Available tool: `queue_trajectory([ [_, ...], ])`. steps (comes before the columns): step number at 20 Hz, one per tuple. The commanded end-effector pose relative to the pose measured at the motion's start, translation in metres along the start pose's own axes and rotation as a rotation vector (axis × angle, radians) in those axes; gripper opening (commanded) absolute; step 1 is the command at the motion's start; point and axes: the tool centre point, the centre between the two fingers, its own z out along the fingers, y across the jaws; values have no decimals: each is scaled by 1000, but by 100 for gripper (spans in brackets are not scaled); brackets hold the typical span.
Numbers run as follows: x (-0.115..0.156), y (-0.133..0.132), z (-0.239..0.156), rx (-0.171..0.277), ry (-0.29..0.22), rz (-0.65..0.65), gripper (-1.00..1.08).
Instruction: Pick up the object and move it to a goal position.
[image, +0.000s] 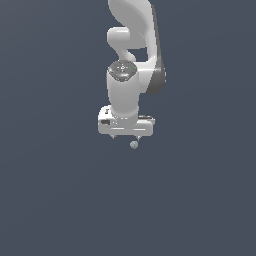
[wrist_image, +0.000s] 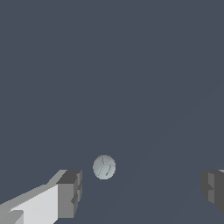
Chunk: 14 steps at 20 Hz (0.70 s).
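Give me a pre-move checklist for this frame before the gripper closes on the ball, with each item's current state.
1. Gripper open: ok, fingers stand wide apart in the wrist view.
2. Ball in view: ok, also seen just below the gripper in the exterior view.
3. Ball between the fingers: not ok, it sits close to one finger, not centred, and seems beyond the fingertips.
4. Ball untouched: ok, a gap shows between it and that finger.
5. Height over the ball: cannot tell from these views.
6. Goal position marked: cannot tell, no marker is visible.
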Motion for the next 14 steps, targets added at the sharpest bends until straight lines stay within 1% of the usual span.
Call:
queue_trajectory([
  [1, 0, 0, 0, 0, 0, 0, 100],
  [9, 6, 8, -5, -18, 11, -36, 100],
  [14, 7, 9, -5, -19, 11, -38, 100],
])
